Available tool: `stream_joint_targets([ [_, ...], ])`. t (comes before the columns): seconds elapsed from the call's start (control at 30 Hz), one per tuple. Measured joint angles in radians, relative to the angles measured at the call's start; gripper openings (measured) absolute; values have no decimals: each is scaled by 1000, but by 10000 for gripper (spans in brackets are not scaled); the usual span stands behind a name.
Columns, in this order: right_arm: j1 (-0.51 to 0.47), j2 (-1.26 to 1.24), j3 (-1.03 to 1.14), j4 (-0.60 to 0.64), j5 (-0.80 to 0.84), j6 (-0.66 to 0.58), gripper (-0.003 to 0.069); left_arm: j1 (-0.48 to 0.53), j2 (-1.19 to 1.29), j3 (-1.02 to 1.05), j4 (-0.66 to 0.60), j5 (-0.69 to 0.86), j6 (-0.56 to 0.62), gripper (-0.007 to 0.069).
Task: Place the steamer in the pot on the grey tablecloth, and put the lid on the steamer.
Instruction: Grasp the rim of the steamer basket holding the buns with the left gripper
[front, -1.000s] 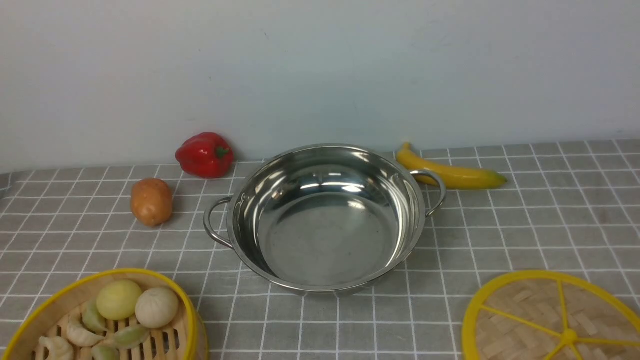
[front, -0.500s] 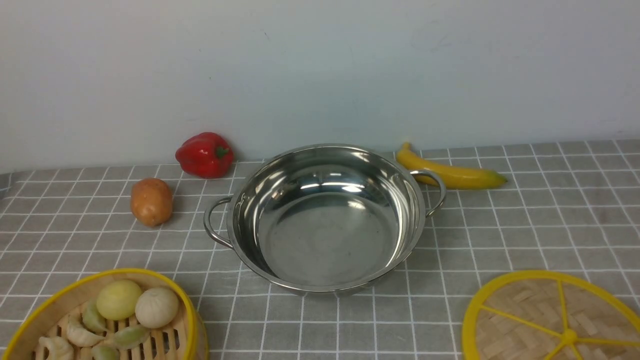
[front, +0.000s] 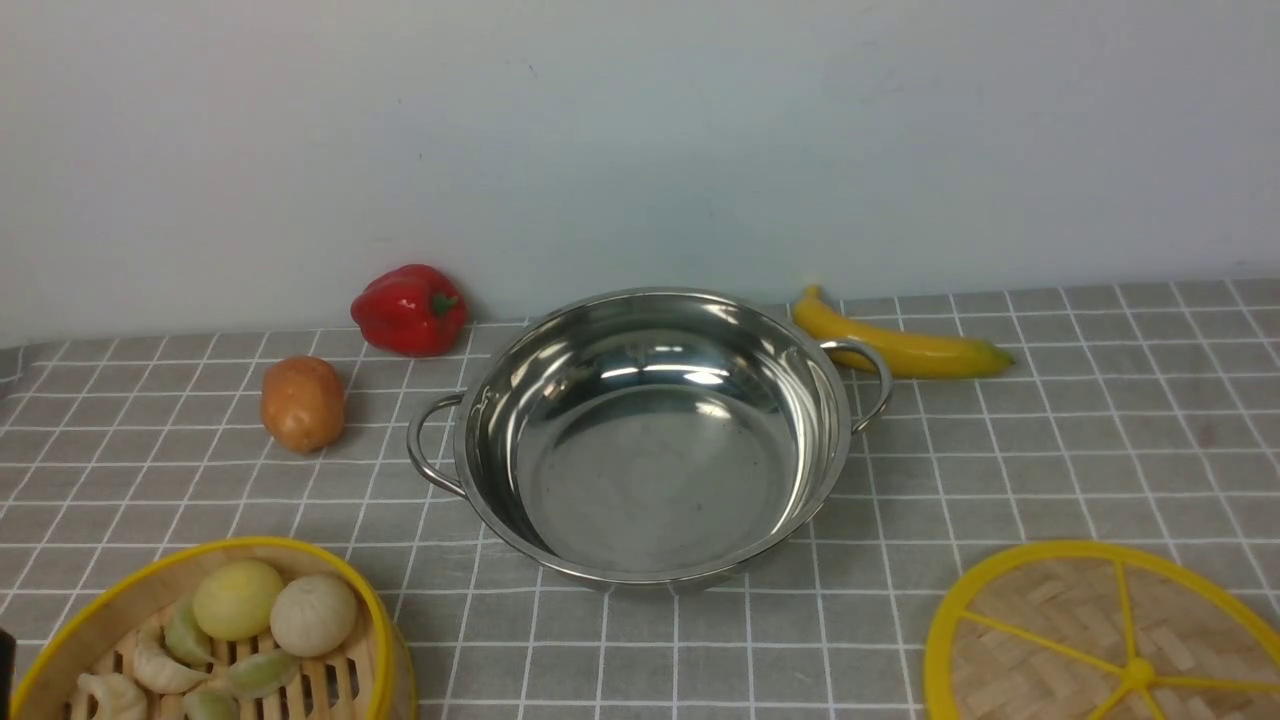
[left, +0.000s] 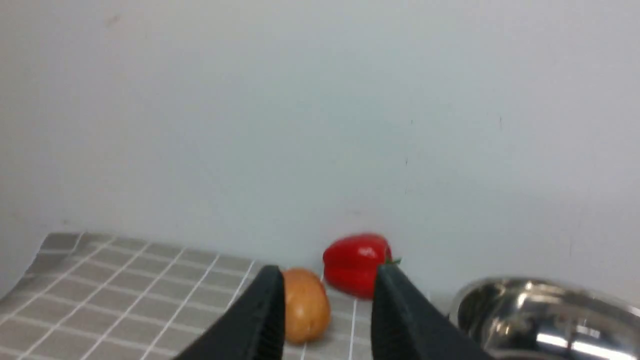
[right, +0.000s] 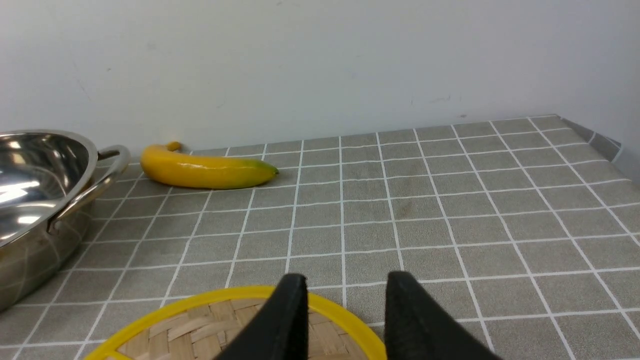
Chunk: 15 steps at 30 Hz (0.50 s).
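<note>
Steamer (front: 250, 546) at the near left edge and lid (front: 1060, 640) near right leave bare grey tablecloth (front: 1050, 450) around the pot (front: 640, 350), with potato (front: 302, 403), pepper (front: 408, 310) and banana (front: 900, 348) behind; left fingers (left: 265, 310) and right fingers (right: 290, 315) are parted, holding nothing.

Light even, diffuse, from above; shadows soft, short. Glare streaks on far inner wall of pot (front: 650, 365). Left wrist view soft: potato (left: 306, 305) and red pepper (left: 356, 262) beyond jaws of left gripper (left: 328, 270) blurred. Right wrist view sharper: grey tablecloth (right: 450, 210) grid crisp ahead of right gripper (right: 346, 276) jaws, which themselves blur.
</note>
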<state>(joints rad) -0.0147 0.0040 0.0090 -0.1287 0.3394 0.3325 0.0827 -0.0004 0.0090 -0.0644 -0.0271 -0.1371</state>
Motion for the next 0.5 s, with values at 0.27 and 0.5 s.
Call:
stream_joint_targets([
  [0.27,0,0,0,0,0,0,240,0,14,-59,-31,62,-169,243],
  [0.5,0,0,0,0,0,0,240,-1,177,-271,-68,334,-153,243],
])
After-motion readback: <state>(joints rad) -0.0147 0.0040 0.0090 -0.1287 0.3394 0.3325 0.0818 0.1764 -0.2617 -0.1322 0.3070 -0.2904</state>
